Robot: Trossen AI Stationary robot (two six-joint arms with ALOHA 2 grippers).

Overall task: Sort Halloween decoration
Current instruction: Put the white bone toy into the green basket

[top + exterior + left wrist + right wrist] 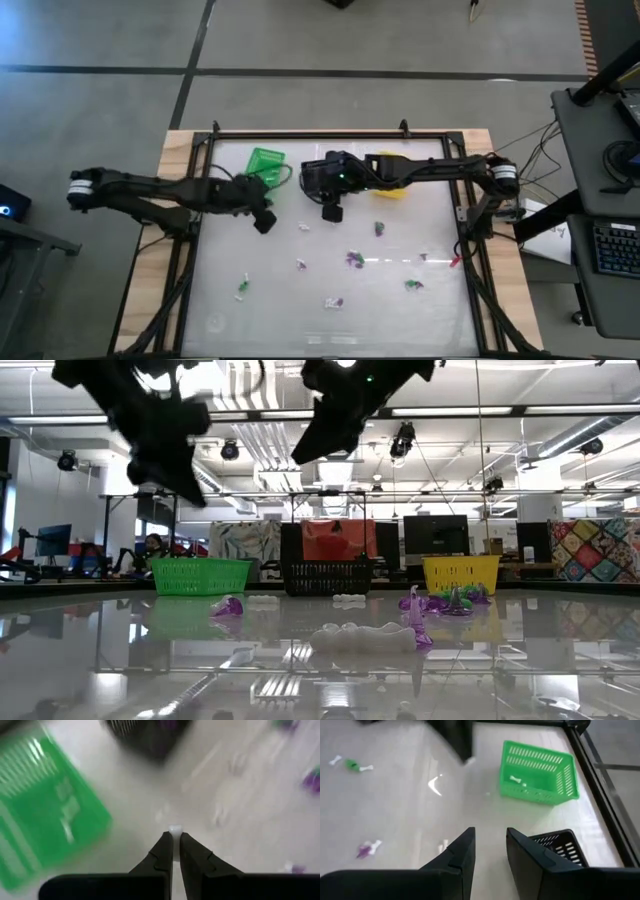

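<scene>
The surface is smooth, glossy and pale, mirroring the ceiling lights and the baskets in the low view. A light, raw-looking wooden board shows along its edges, under a dark metal frame. The green basket looks like slatted moulded plastic with a slight sheen; the black basket beside it is the same latticed plastic, as is the yellow basket. The right gripper has matt black, smooth jaws.
</scene>
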